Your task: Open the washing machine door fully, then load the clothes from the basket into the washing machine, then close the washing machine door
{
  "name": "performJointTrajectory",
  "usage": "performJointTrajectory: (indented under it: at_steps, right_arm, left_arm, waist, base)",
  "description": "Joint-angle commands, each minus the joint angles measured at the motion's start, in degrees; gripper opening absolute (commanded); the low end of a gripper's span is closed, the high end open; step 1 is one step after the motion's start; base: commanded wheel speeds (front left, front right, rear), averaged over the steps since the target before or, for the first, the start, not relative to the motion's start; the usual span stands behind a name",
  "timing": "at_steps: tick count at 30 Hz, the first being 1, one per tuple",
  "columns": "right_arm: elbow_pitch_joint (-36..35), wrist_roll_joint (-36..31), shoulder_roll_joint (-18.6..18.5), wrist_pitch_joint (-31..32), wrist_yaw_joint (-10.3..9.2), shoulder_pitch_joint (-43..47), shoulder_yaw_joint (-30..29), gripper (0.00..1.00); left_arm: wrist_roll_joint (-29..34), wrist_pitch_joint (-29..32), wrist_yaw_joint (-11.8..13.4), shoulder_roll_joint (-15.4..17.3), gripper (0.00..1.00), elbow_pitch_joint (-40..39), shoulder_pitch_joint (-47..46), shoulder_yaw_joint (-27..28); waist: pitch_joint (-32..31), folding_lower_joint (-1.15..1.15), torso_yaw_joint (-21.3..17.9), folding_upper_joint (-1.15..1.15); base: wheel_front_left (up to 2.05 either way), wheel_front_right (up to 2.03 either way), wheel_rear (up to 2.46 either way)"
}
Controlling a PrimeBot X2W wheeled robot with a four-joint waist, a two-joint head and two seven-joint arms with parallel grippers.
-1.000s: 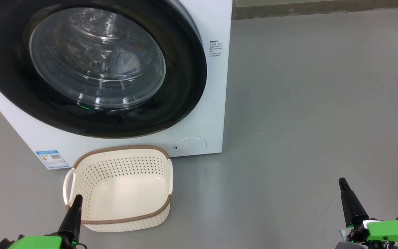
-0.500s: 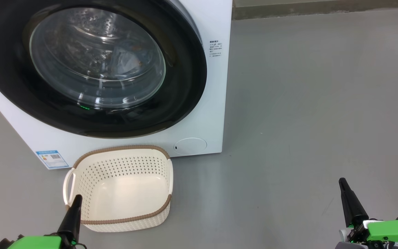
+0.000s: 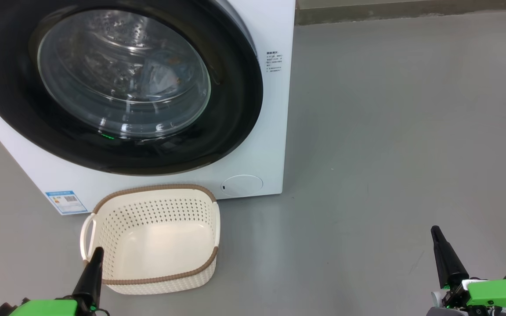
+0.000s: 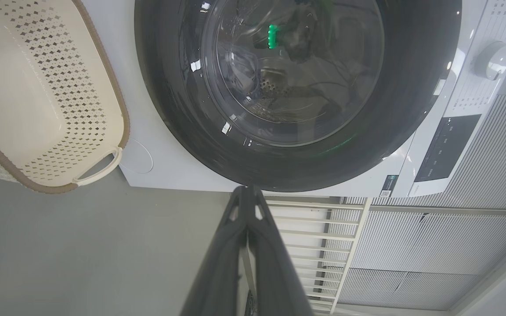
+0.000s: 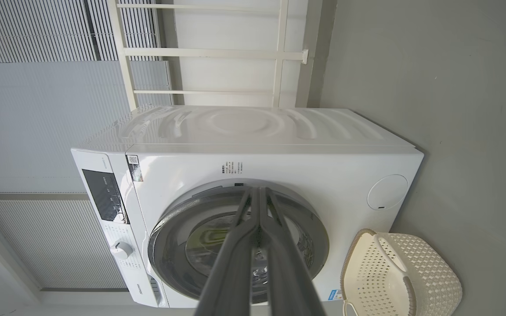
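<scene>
You face the washing machine (image 3: 270, 131), a white box that stands on the grey floor (image 3: 389, 131). Its door (image 3: 235, 109) lies shut against the washing machine's front, the wide black rim flush all round and the clear glass bowl (image 3: 121, 74) in the middle. Through that glass, inside the washing machine's steel drum, you can see the clothes (image 3: 160, 72): light-blue fabric with some orange marks, though reflections blur the rest.

The basket (image 3: 156, 191) sits on the floor just in front of the washing machine, below the door's bottom edge and beside the small round flap (image 3: 241, 184) at the washing machine's lower right corner. Its bare cream bottom shows. Whether its far rim touches the washing machine's front, you cannot tell.

Your left claw (image 3: 98, 251) is in front of the washing machine on the basket's near side, its two dark fingers pressed together and gripping nothing. The tip overlaps the basket's near left corner in the head view; contact cannot be judged.

Your right claw (image 3: 434, 230) is well apart from the washing machine, out to the right of its front over the floor, fingers likewise pressed together with nothing between them.

A small blue label (image 3: 66, 201) sticks to the washing machine's lower left front.
</scene>
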Motion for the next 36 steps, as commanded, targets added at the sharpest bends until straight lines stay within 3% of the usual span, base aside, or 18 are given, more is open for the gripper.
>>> performJointTrajectory:
  at_steps: [1,36]
  right_arm:
    - [-1.4,0.0,-0.1,0.3,0.09,-2.5,1.1,0.00]
    - [-1.4,-0.1,0.0,0.5,0.09,-2.6,0.9,0.00]
  left_arm:
    - [0.0,0.3,-0.6,0.8,0.00,-1.1,-2.4,1.9]
    - [0.2,0.5,-0.6,0.6,0.00,-1.1,-2.5,2.2]
  waist:
    - [0.0,0.00,0.0,0.00]
    - [0.0,0.00,0.0,0.00]
  base:
    - [0.00,0.00,0.00]
    - [0.00,0.00,0.00]
